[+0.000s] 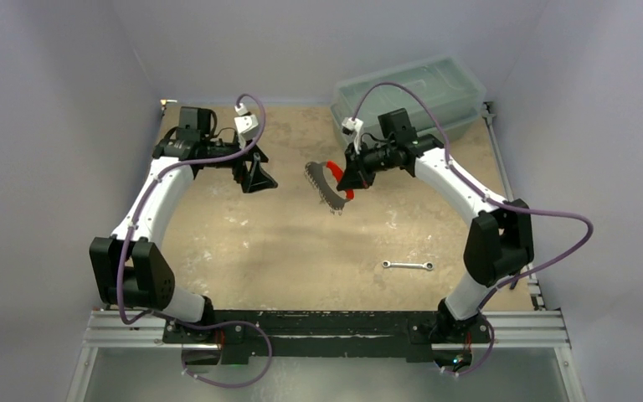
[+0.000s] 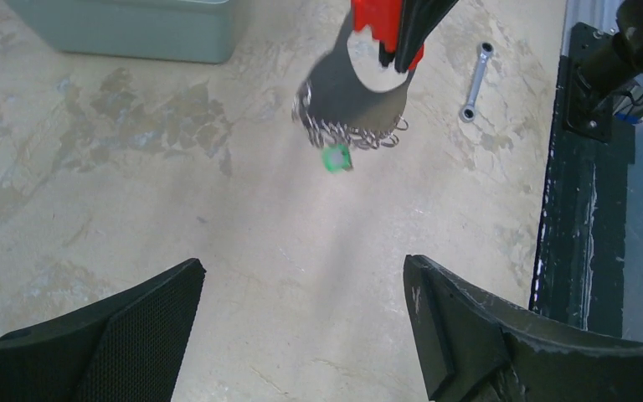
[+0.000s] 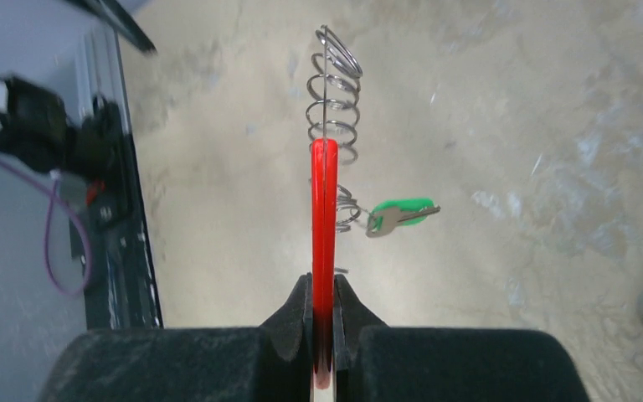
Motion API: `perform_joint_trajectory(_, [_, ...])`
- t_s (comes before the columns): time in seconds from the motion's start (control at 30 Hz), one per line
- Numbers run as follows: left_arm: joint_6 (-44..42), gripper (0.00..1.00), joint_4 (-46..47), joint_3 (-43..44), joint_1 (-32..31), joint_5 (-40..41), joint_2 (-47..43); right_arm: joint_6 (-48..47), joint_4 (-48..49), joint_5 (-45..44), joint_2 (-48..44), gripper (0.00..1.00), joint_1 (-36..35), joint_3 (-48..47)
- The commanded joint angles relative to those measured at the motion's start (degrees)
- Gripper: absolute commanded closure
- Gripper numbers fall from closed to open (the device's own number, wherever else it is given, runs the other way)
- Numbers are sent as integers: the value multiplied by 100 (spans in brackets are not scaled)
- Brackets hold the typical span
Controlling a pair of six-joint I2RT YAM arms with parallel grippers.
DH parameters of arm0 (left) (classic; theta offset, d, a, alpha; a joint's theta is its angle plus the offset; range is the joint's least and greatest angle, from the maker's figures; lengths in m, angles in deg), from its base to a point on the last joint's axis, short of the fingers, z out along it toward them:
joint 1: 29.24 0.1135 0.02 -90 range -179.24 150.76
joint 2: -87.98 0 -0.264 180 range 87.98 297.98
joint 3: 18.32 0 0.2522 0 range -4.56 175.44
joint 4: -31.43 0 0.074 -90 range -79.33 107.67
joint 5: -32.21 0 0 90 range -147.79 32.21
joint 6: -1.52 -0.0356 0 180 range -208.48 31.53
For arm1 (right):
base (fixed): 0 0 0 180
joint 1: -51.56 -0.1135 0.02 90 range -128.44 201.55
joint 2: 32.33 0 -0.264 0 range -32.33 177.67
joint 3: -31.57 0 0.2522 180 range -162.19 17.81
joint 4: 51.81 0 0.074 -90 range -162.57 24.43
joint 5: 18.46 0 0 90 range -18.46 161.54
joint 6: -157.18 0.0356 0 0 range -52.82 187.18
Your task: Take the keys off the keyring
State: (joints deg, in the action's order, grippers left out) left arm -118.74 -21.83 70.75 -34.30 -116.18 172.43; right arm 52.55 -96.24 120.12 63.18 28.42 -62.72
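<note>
My right gripper (image 1: 353, 177) is shut on the red section (image 3: 324, 209) of the keyring (image 1: 319, 177), holding it above the table at the middle back. In the right wrist view the loop is edge-on between the closed fingers, with metal rings (image 3: 333, 100) strung along it. A key with a green head (image 3: 402, 213) sticks out to the right. The rings (image 2: 347, 134) hang as a fringe under the loop, the green key (image 2: 335, 157) lowest. My left gripper (image 1: 256, 179) is open and holds nothing. It is left of the keyring and apart from it, with only bare table between its fingers (image 2: 435, 327).
A slim silver wrench (image 1: 408, 265) lies on the table at the front right. A translucent bin (image 1: 410, 92) stands at the back right corner. The black base rail (image 1: 326, 322) runs along the near edge. Grey walls enclose the table.
</note>
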Motion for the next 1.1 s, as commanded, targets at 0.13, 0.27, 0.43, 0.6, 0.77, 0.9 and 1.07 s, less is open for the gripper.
perform_joint_trajectory(0.13, [-1143, 15, -739, 291, -460, -483, 142, -1621, -1540, 91, 39, 100, -470, -466])
perform_joint_trajectory(0.27, [-1098, 17, -670, 86, -930, -465, 164, -1764, -1681, 117, 21, 100, -675, -525])
perform_joint_trajectory(0.43, [-972, 21, -479, -82, -1289, -468, 228, -1946, -1887, 176, 55, 100, -882, -692])
perform_joint_trajectory(0.6, [-983, 36, -463, -243, -1433, -676, 248, -1992, -1977, 311, 91, 100, -917, -834])
perform_joint_trajectory(0.77, [-764, 60, -283, -498, -1601, -698, 239, -2037, -2027, 367, 106, 100, -973, -912])
perform_joint_trajectory(0.9, [-326, 96, -76, -543, -1621, -721, 209, -2166, -2226, 576, 193, 98, -967, -1026])
perform_joint_trajectory(1.07, [262, 100, 250, -601, -1467, -869, 143, -1914, -2004, 808, 124, 70, -853, -973])
